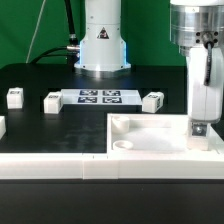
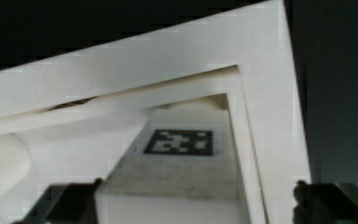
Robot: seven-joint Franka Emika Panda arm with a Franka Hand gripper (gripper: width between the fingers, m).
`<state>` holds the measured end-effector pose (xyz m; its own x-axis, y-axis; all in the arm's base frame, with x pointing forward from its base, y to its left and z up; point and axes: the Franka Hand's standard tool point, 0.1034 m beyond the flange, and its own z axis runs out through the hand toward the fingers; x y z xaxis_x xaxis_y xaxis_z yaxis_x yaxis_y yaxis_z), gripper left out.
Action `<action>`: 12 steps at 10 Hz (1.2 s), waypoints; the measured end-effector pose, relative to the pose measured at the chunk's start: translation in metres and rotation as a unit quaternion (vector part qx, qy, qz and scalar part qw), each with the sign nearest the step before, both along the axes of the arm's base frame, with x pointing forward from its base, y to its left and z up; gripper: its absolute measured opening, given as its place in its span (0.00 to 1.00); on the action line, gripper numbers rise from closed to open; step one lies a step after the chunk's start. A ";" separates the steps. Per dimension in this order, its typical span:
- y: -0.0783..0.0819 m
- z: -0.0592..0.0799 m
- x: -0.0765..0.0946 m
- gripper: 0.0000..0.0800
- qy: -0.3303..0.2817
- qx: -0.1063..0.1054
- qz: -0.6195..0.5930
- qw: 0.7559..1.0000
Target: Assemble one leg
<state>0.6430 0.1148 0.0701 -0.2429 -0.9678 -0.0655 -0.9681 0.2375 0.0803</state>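
The pincer (image 1: 199,128) hangs over the panel (image 1: 150,140); its fingertips (image 2: 66,200) stand apart, holding nothing. Farther back on the table (image 1: 40,125), a leg (image 1: 152,101) sits by the marker board (image 1: 99,97). Likely light, rigid, smooth; best gripped across its short flat sides.

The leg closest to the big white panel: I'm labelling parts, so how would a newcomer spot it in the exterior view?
Start at the marker board in the middle of the black table. Just past its end, toward the exterior view's right, sits a small white block, the leg. It is the only block on that side of the board, and it lies just behind the far rim of the large white panel.
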 end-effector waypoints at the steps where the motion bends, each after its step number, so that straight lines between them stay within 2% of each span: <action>1: 0.000 0.000 0.000 0.78 -0.003 0.001 0.033 0.999; 2: 0.000 0.000 0.000 0.80 -0.011 0.006 0.126 0.992; 6: 0.001 -0.001 -0.001 0.81 -0.024 0.017 0.304 0.952; 8: 0.001 -0.001 -0.001 0.81 -0.033 0.024 0.413 0.910; 9: 0.002 -0.001 -0.001 0.81 -0.035 0.026 0.435 0.899; 12: 0.003 -0.001 -0.001 0.81 -0.046 0.035 0.587 0.808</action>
